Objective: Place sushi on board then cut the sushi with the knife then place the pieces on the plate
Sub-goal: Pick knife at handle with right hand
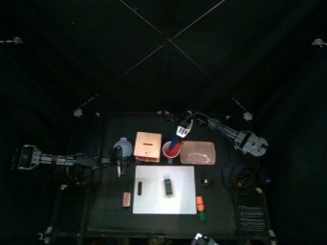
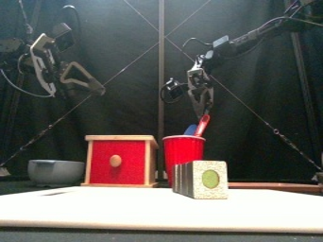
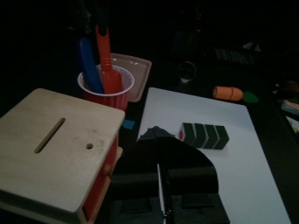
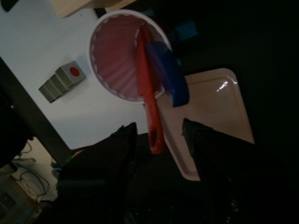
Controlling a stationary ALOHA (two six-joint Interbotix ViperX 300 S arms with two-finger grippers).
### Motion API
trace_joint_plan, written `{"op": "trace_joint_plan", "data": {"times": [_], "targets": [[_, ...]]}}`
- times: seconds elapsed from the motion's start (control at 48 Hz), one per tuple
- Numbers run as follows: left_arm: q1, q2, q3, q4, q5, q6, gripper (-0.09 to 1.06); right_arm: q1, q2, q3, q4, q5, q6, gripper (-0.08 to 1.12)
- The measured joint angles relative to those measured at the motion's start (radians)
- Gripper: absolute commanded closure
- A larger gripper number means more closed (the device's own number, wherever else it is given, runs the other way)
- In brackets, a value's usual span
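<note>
Two arms in frame. Right gripper [image 2: 198, 102] hangs over the red cup [image 2: 184, 149], fingers spread, one on each side of the red knife [image 4: 149, 96] at its handle end (contact not readable from the wrist view). Blue knife [image 4: 170, 74] stands in the same cup, just beside the red one.

Left gripper [image 2: 51, 64] is raised at the table's left side, fingers pressed together, holding nothing.

Sushi roll [image 2: 202, 179] sits on the white cutting board [image 2: 89, 210], blocks together, near the board's middle and in front of the cup.

Wooden box [image 2: 120, 161] with red drawer front is just left of the cup; blue-grey bowl [image 2: 56, 171] left of the box. Pink tray [image 1: 202, 153] is just right of the cup, behind the board.

Small pink toy [image 1: 125, 198] lies off the board's left edge. Orange toy [image 1: 202, 203] lies by its right edge, with a green toy [image 1: 201, 216] nearer the table's front.
</note>
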Motion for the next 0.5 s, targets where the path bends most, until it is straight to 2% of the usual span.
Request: {"op": "trace_joint_plan", "data": {"times": [0.5], "targets": [[0.002,0.002,0.005,0.0,0.002,0.002,1.0,0.028,0.057,0.0,0.005,0.005,0.0,0.22]]}}
